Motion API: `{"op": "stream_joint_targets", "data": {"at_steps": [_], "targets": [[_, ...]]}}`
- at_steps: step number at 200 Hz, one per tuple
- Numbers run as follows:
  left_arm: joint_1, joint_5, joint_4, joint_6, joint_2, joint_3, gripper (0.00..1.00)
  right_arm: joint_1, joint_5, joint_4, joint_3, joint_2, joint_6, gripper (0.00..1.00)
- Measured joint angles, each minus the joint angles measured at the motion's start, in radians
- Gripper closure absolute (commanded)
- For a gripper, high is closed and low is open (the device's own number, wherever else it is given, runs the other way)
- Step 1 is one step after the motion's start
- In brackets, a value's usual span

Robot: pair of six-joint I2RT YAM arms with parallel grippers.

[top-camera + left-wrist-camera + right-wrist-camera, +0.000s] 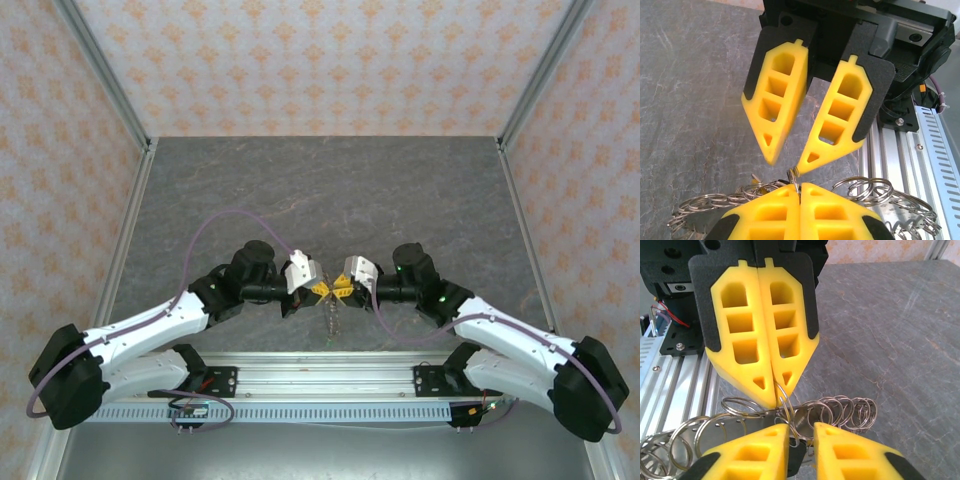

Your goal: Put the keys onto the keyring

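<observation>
Left gripper (pixel 774 390) clamped on keyring (pixel 840 412), right gripper (pixel 785 165) parted, tips facing

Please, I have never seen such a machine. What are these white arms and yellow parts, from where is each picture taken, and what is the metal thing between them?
Two robot arms stand at a grey table. One camera looks from above; the others ride on each wrist. The yellow wedges are gripper fingers. The left gripper is shut on the keyring, a string of linked metal rings. The right gripper faces it with its jaws apart, one fingertip at the same ring. In the top view the rings hang between them. I cannot make out any keys.
</observation>
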Motion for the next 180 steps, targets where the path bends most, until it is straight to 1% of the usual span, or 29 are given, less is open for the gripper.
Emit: {"op": "stream_joint_targets", "data": {"at_steps": [19, 113, 133, 146, 154, 169, 180], "targets": [[0.0, 0.0, -0.004, 0.0, 0.003, 0.003, 1.0, 0.0, 0.0, 0.004, -0.004, 0.001, 0.0, 0.78], [0.0, 0.009, -0.009, -0.011, 0.003, 0.005, 1.0, 0.0, -0.033, 0.057, -0.017, 0.0, 0.009, 0.76], [0.0, 0.013, -0.009, -0.011, 0.002, 0.005, 1.0, 0.0, -0.049, 0.073, -0.018, 0.0, 0.015, 0.84], [0.0, 0.012, -0.005, -0.011, 0.002, 0.005, 1.0, 0.0, -0.053, 0.076, -0.018, 0.0, 0.011, 0.94], [0.0, 0.01, -0.002, -0.012, 0.001, 0.005, 1.0, 0.001, -0.052, 0.075, -0.018, 0.0, 0.017, 0.99], [0.0, 0.003, -0.002, -0.016, -0.003, 0.005, 1.0, 0.0, -0.051, 0.073, -0.018, 0.0, 0.012, 1.0], [0.0, -0.002, -0.003, -0.016, -0.004, 0.004, 0.97, 0.0, -0.051, 0.072, -0.018, -0.001, 0.01, 1.0]]}}
